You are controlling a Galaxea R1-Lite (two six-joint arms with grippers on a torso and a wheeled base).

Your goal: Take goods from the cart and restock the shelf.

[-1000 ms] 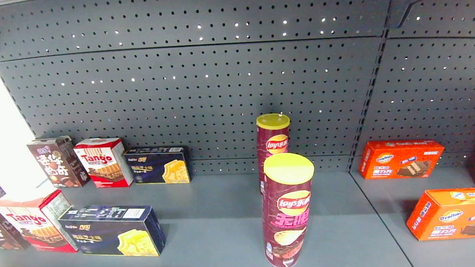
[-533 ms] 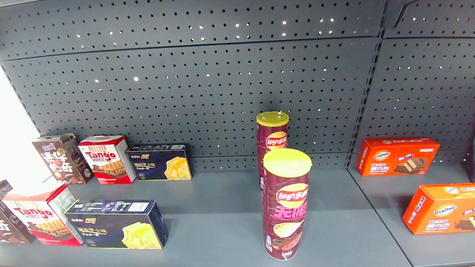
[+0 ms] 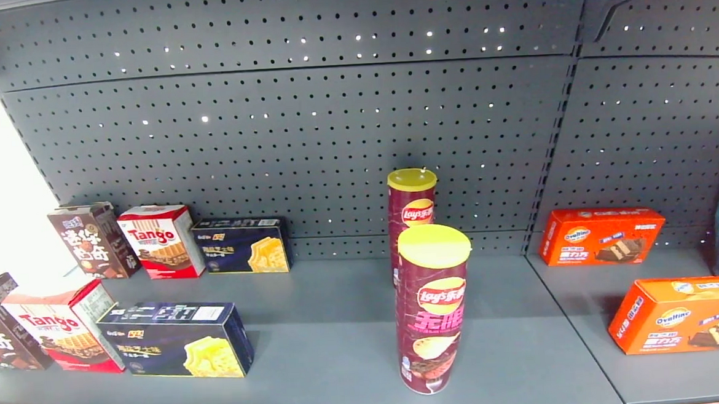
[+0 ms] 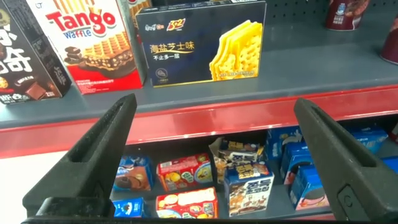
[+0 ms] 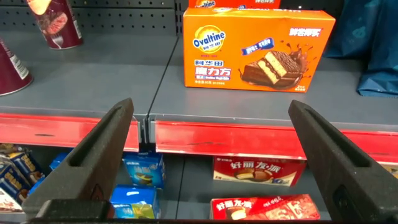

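The left end effector (image 4: 211, 171) is held wide and empty before the shelf (image 4: 298, 74), facing a dark blue box (image 4: 202, 43). The right end effector (image 5: 211, 168) is also spread wide, with nothing in it, before an orange box (image 5: 255, 50). In the head view a front chip can (image 3: 433, 309) is stood upright at lower centre, a back chip can (image 3: 412, 205) just behind it.
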